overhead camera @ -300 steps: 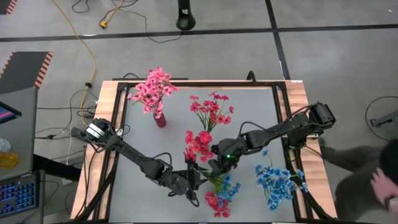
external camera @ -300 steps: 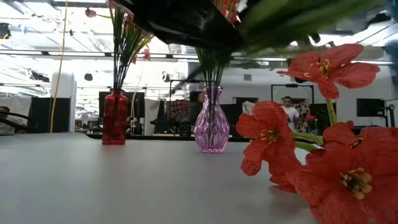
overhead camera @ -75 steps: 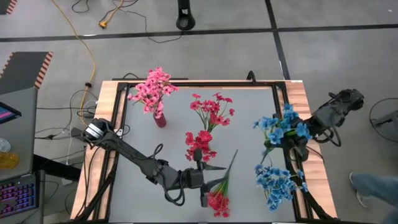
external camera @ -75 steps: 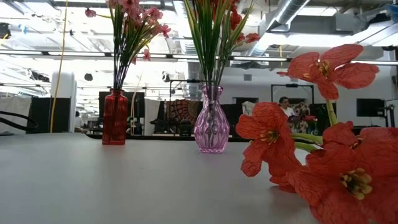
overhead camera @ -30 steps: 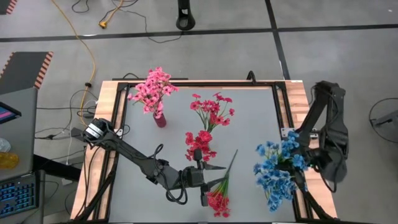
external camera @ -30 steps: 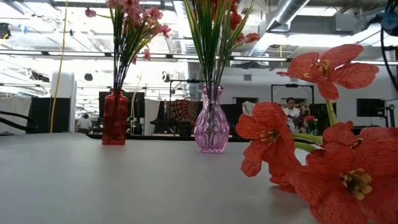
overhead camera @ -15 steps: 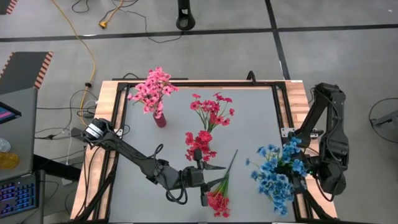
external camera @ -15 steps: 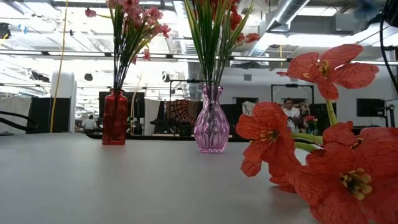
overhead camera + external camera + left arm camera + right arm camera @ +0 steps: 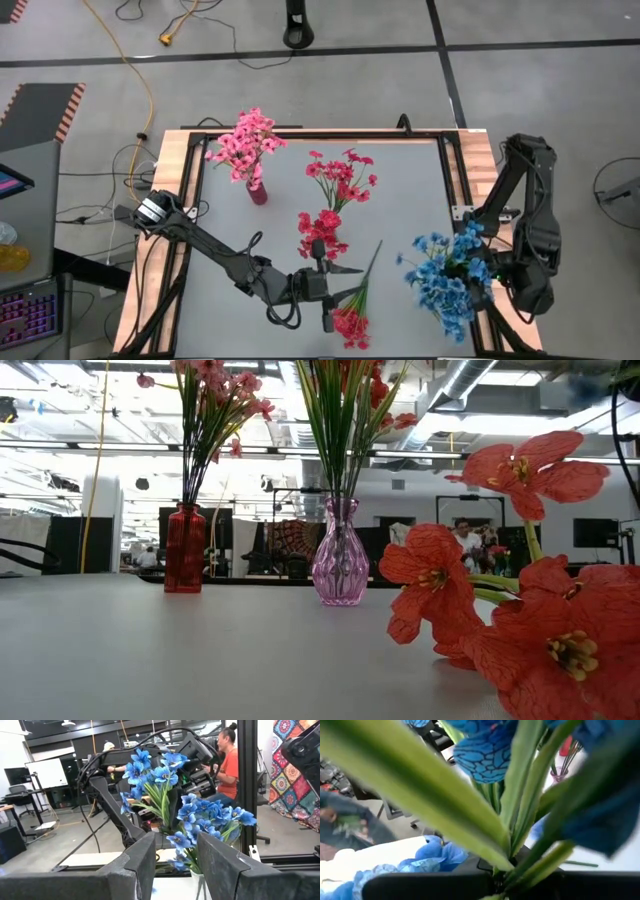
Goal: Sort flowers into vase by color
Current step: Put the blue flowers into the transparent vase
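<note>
Blue flowers [image 9: 447, 279], small blossoms on green stems, hung at the table's [image 9: 400, 200] right edge, pinched in the right gripper's [image 9: 478, 285] jaws. Pink sprigs [image 9: 245, 140] filled the red vase [image 9: 257, 190]; left gripper [image 9: 345, 268] jaws spread.

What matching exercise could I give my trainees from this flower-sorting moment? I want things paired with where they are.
Things:
1. pink flowers
2. loose red sprig
3. blue sprig
4. left gripper

Places:
A. lying flat near the table's front edge
B. held by the right gripper, at the table's right side
C. standing in the red vase
D. open, high over the table beside the loose sprig's stems

Pairs: 1-C, 2-A, 3-B, 4-D
</note>
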You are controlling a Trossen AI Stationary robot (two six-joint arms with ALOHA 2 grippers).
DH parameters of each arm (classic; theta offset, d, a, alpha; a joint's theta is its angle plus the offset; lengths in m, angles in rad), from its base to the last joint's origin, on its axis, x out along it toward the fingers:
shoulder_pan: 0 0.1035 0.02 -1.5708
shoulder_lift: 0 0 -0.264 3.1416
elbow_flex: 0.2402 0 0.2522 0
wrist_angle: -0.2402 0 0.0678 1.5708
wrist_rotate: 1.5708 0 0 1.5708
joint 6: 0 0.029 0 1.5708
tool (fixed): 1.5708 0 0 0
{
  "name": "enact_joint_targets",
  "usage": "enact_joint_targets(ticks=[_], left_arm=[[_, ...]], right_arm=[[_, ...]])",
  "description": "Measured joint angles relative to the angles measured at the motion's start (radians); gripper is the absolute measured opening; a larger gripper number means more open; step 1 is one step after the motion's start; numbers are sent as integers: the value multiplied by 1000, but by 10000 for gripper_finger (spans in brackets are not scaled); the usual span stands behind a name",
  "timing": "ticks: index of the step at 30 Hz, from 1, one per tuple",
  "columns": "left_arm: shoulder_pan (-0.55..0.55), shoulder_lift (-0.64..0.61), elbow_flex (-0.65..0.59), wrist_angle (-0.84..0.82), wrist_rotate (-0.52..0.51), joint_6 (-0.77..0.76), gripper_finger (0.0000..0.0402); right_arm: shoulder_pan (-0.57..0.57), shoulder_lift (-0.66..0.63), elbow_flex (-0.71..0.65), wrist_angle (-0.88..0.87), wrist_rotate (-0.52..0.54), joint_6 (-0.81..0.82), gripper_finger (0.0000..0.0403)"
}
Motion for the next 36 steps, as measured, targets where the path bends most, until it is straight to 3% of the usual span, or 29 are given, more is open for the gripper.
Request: enact_joint_targets(ticks=[19, 30, 36], left_arm=[[0, 0, 0, 0, 1, 1, 132], [0, 0, 0, 0, 1, 1, 132], [0, 0, 0, 0, 1, 1, 132]], right_arm=[[0, 39, 0, -218, -11, 191, 43], [1, -23, -1, -214, 30, 159, 43], [1, -49, -1, -105, 34, -22, 43]])
